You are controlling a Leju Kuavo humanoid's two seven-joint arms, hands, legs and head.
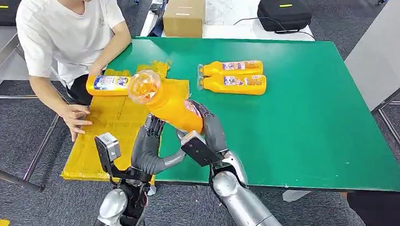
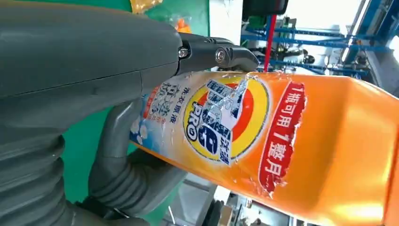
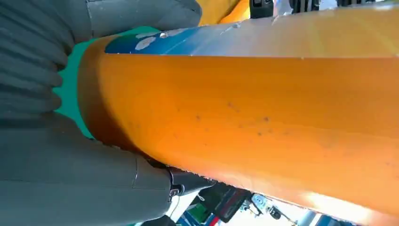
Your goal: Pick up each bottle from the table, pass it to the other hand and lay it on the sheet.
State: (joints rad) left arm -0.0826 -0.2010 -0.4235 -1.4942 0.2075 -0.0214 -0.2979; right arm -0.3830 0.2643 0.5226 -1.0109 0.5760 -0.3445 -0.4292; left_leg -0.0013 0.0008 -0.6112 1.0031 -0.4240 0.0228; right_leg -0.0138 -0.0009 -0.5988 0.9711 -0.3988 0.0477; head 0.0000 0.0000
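An orange detergent bottle (image 1: 168, 105) is held tilted in the air over the table's near edge, its clear cap end toward the camera. My right hand (image 1: 212, 128) wraps its body from the right. From the left, my left hand (image 1: 148, 145) is open at its labelled body. In the left wrist view the thumb and fingers of the left hand (image 2: 94, 70) are open at the labelled bottle (image 2: 282, 141). The right hand (image 3: 56, 179) grips the bottle (image 3: 259, 117). Another bottle (image 1: 109, 85) lies on the yellow sheet (image 1: 108, 141). Two more bottles (image 1: 234, 68) (image 1: 234, 84) lie side by side on the green table (image 1: 313, 119).
A person in a white shirt (image 1: 64, 32) sits at the table's left, one hand (image 1: 75, 120) resting on the sheet. A cardboard box (image 1: 184, 15) and a black case (image 1: 284, 12) stand on the white table behind. The green table's right half is bare.
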